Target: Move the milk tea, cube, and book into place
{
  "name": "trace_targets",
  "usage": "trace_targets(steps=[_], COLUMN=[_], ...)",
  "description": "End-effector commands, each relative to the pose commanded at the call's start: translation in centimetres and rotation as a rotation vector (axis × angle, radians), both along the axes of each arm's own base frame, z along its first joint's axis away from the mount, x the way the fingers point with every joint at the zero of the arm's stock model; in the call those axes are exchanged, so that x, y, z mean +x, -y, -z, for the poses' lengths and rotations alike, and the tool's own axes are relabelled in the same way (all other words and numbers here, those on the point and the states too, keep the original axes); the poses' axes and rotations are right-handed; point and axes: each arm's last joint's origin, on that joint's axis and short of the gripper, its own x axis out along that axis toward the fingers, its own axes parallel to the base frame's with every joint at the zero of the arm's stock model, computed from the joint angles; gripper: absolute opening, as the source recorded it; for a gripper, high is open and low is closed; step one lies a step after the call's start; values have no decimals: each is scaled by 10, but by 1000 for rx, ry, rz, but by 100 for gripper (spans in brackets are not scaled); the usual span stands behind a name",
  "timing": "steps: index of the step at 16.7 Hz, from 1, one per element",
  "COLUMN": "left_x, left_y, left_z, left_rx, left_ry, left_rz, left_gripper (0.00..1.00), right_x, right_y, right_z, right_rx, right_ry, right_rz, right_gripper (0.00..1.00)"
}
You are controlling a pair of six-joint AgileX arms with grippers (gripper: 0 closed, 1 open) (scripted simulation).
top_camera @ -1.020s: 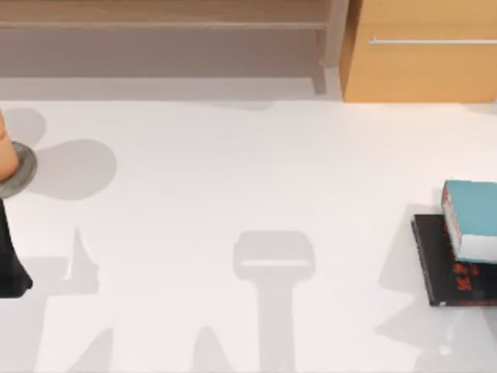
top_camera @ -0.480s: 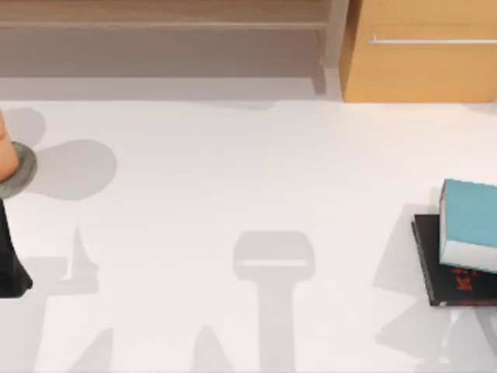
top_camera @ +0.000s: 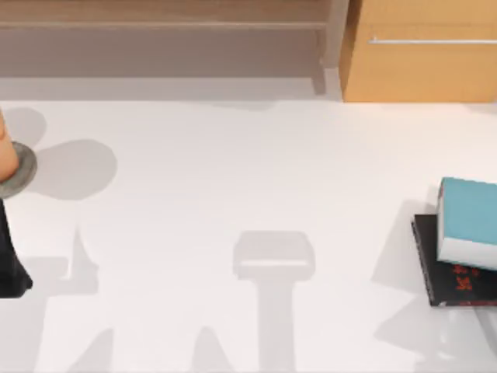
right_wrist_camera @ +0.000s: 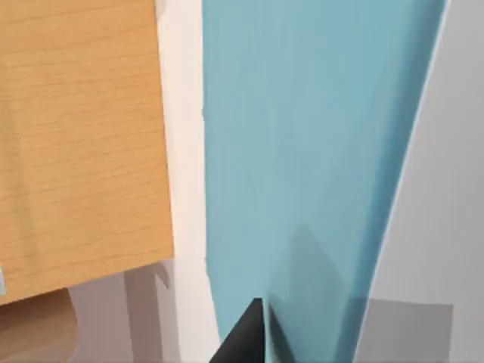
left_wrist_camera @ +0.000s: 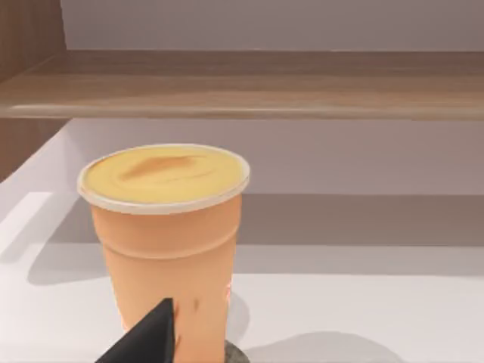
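Observation:
The milk tea (left_wrist_camera: 166, 234), a peach-orange cup, stands on a flat grey disc (top_camera: 22, 169) at the table's far left edge, where a sliver of the cup (top_camera: 4, 151) shows. My left gripper (left_wrist_camera: 147, 344) is a dark tip against the cup's lower side, and the left arm (top_camera: 9, 264) stays at the left edge. The teal-blue book (top_camera: 470, 221) with white page edges hangs tilted over a thin black book at the far right. My right gripper (right_wrist_camera: 246, 336) is shut on the teal book, whose cover (right_wrist_camera: 310, 151) lies close before the wrist camera. The cube is out of view.
The thin black book with red lettering (top_camera: 450, 284) lies flat at the right edge. A wooden shelf (top_camera: 163, 23) runs along the back, and a light wooden cabinet (top_camera: 423, 66) with a metal handle stands at the back right. The white table (top_camera: 248, 179) spreads between them.
The teal book has tipped and shifted slightly left over the black book, so more of its cover faces up. The milk tea and the left arm have not moved.

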Motion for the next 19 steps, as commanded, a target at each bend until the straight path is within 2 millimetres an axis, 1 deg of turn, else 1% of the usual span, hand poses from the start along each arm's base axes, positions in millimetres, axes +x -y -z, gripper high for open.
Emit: trace_targets(steps=[13,14,19], left_x=[0,0,0], left_y=[0,0,0], left_z=[0,0,0], left_rx=[0,0,0], left_ry=[0,0,0], left_rz=[0,0,0], left_gripper=[100,100,100], right_x=[0,0,0], right_y=[0,0,0], right_z=[0,0,0], right_rx=[0,0,0], right_ry=[0,0,0], right_rz=[0,0,0], right_gripper=[98,100,100])
